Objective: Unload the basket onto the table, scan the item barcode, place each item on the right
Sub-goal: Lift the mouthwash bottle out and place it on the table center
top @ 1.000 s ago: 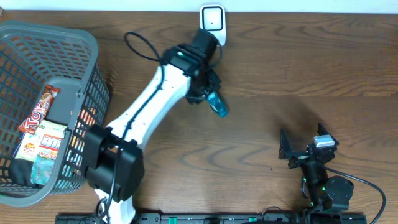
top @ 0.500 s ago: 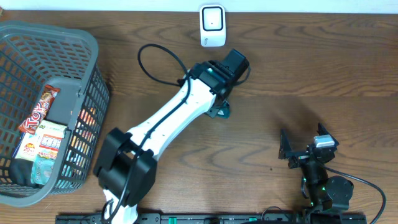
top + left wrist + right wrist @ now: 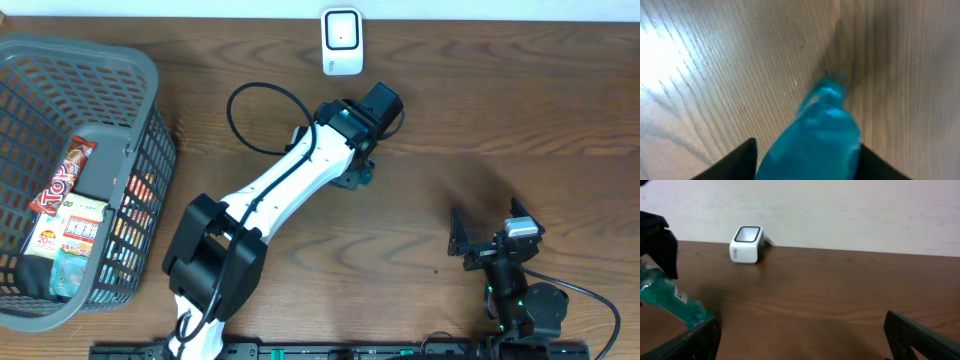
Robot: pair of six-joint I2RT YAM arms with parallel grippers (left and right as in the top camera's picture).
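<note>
Brown wooden tabletop (image 3: pixel 520 120), and the teal bottle (image 3: pixel 815 135) is tilted, narrow end low by the wood, just on the robot's side of the white scanner (image 3: pixel 341 40). It lies squarely between the left tool's (image 3: pixel 807 157) fingers, one on each side; clamped or loose, I can't tell. Well away from the scanner, the right tool (image 3: pixel 485 225) rests with fingers spread wide.

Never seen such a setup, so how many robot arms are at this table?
2. The white-and-black left arm reaches across the middle of the brown wooden table; the black right arm sits folded at its right side. None seems hidden.
</note>
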